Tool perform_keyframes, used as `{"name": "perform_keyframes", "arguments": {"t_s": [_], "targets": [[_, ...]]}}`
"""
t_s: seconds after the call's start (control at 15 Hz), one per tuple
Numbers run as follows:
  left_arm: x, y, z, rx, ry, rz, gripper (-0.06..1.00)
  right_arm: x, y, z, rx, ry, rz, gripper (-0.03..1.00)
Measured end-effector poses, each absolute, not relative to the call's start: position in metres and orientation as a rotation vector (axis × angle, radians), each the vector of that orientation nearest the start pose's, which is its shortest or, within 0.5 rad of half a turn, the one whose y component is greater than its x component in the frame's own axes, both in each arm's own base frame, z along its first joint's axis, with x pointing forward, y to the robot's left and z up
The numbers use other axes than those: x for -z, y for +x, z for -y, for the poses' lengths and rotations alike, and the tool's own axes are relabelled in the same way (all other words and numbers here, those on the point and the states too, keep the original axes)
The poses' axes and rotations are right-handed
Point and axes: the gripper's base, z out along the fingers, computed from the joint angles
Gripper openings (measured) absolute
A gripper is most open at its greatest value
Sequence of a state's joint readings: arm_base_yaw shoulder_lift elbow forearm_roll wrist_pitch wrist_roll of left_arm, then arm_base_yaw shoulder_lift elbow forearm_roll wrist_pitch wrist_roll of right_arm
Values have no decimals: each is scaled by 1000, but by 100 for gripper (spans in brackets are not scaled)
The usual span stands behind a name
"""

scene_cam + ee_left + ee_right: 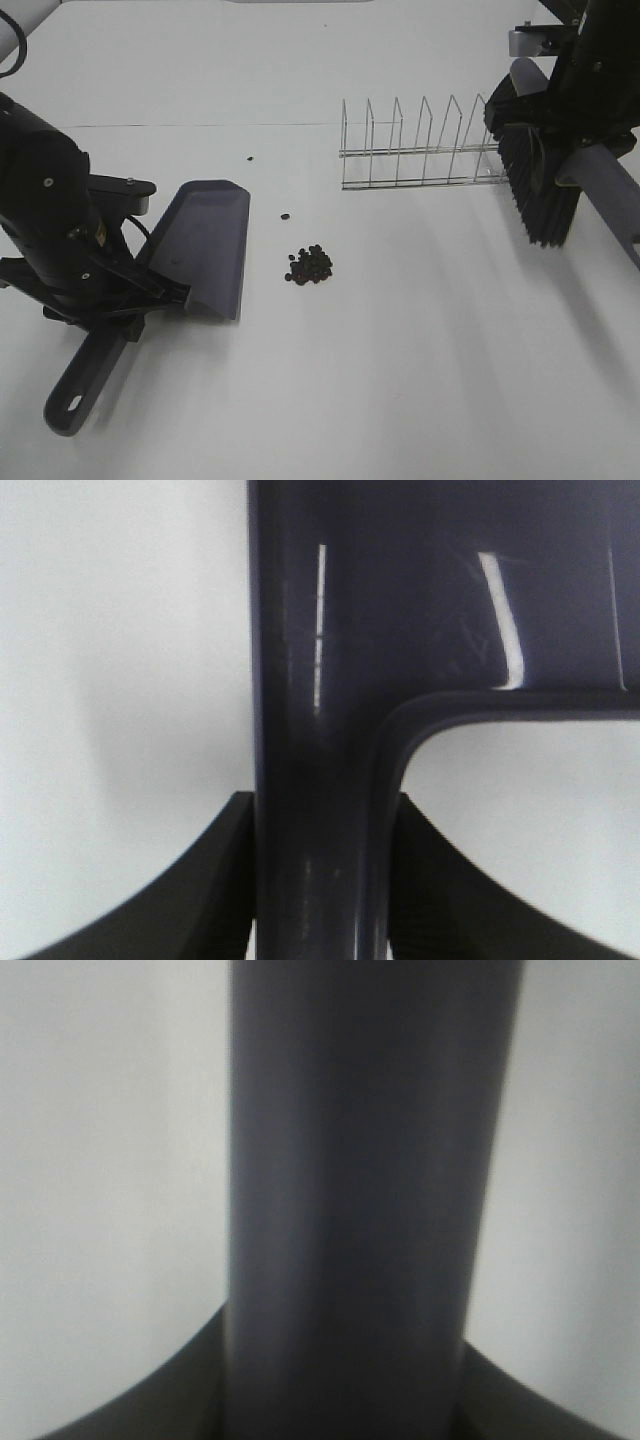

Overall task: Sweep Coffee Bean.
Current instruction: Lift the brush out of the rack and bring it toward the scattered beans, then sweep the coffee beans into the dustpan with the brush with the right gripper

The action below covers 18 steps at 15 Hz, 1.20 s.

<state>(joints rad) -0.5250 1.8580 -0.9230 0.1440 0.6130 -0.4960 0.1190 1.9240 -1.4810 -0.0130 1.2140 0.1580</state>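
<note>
We see the coffee bean (311, 266) pile just below frame centre on the table (420, 350), with two strays up-left. The left gripper (320, 895) clamps the dustpan (205, 245) handle at lower left. The right gripper (345, 1390) grasps the brush (537, 190) at upper right, beside the wire rack (420, 152).

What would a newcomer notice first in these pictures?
A small dark heap of coffee beans sits at the centre, with a few strays farther back. The grey-purple dustpan lies just left of it, and the black-bristled brush is held up at far right beside a wire rack.
</note>
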Motion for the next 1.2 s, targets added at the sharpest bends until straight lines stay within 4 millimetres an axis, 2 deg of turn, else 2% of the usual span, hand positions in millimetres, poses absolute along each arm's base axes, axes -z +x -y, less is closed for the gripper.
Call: {"name": "perform_keyframes", "arguments": {"t_s": [0.13,0.27,0.4,0.47,0.73,1.07,1.2], "targets": [[-119,272,148,-52,218,-2990,31,-217,350,-73,123,-77,-3133,28],[-110,272,148,-71,290,-3011,31,-208,340,-100,193,-190,-3123,28],[-103,270,149,-91,366,-3036,31,-202,341,-114,284,-273,-3071,28],[-101,269,150,-86,368,-3046,31,-188,342,-122,368,-322,-3069,28],[-98,269,151,-94,415,-3051,31,-154,344,-133,460,-383,-3121,28],[-95,272,152,-99,451,-3053,31,-130,341,-162,432,-432,-3115,28],[-95,272,152,-96,461,-3049,31,-120,343,-186,393,-463,-3128,28]]}}
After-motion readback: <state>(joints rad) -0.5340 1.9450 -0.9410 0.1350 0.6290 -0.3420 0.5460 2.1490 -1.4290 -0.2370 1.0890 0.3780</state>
